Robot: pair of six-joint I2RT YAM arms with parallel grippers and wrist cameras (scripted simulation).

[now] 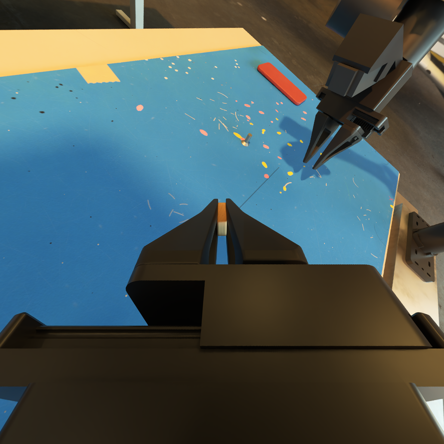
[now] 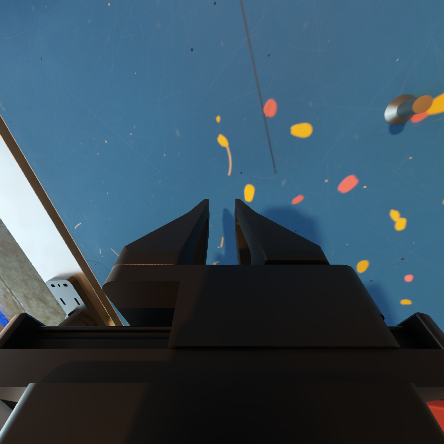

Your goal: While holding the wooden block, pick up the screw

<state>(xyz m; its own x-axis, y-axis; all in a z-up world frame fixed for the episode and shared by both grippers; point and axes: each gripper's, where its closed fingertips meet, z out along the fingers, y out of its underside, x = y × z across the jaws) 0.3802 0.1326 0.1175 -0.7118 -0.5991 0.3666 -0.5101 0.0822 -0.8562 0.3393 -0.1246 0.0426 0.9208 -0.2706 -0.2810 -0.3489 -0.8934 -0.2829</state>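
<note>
My left gripper point(image 1: 221, 200) is shut on a small wooden block point(image 1: 222, 219), seen end-on between the fingers and held above the blue table point(image 1: 96, 168). A small metal screw point(image 1: 246, 140) rests on its flat head with the shaft tilted up, far ahead of it. In the right wrist view the screw point(image 2: 403, 109) is at the far right edge. My right gripper point(image 2: 221, 200) is open and empty, close above the table, with the screw off to its right. It also shows in the left wrist view point(image 1: 310, 164), right of the screw.
A flat red block point(image 1: 281, 83) lies near the table's far right corner. A strip of bare wood point(image 1: 120, 45) runs along the far edge. The table's right edge point(image 1: 390, 228) has an arm mount point(image 1: 420, 247) beside it. Paint specks dot the surface.
</note>
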